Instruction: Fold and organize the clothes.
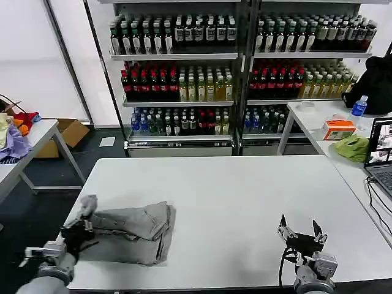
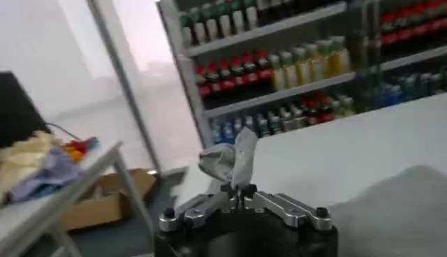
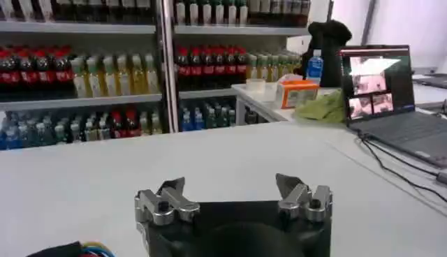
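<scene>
Our left pincer [image 1: 78, 228] is clenched on a bunched-up bit of the grey shirt [image 1: 131, 231], maybe a sleeve or a corner, and we're holding that bit a little above the surface [image 1: 245, 196]. From the left wrist camera the pinched cloth sticks up in a small tuft right between the closed fingers [image 2: 230, 199]. The rest of the shirt lies in a lumpy, half-folded heap just beside the pincer, at the near left corner of the surface, close to the edge.

Our right pincer [image 1: 300, 231] sits well apart on the near right side, jaws spread and holding nothing, just above the bare surface.

What could go wrong, as far as we can judge: the hold is only on a small tuft, so a quick pull might let it slip out. With only one point held, the heap might drag along as a lump instead of unfolding, and since it sits so near the edge it could slide off. Wrinkles could get folded in too.
</scene>
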Motion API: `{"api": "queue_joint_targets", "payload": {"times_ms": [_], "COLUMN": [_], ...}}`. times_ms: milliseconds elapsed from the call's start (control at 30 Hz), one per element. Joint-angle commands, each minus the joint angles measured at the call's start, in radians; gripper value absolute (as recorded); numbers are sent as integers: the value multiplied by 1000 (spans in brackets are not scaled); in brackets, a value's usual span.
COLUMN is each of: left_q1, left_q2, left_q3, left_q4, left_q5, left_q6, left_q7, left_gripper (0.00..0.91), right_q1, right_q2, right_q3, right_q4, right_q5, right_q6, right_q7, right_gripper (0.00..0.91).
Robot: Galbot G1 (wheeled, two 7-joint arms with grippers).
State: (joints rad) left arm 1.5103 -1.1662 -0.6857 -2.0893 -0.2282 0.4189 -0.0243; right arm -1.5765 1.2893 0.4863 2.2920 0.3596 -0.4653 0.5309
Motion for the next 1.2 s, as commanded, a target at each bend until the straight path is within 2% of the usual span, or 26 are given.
{"api": "queue_joint_targets", "payload": {"times_ms": [33,600,633,700,1000,1200], "left_q1": [-67,-152,-156,-161,-158,-126], "left_q2": [-75,-66,-68,-72,-103,-127], "left_q3": [268,366,366,366,381,390], "left_q4": [-15,45,53,79,132,23], "left_q5": [-3,-2,-1,1,-62,-374], "left_q6": [65,87,86,79,25,39], "left_q7": [-33,-23,-23,-23,-13,-26], "left_gripper": [10,10,171,907,907,907], "right_q1": [-22,-62,-64,-65,-61,-52], "right_q2": [13,59,61,63,69,62], "right_q3": [2,4,4,2,-9,-15], "right_q4": [6,22,22,21,14,2], "right_q5": [-9,-60,-62,-64,-75,-75], "right_q6": [0,11,11,13,14,16], "right_q7": [1,1,0,-1,-5,-6], "right_gripper": [907,907,907,907,907,907]}}
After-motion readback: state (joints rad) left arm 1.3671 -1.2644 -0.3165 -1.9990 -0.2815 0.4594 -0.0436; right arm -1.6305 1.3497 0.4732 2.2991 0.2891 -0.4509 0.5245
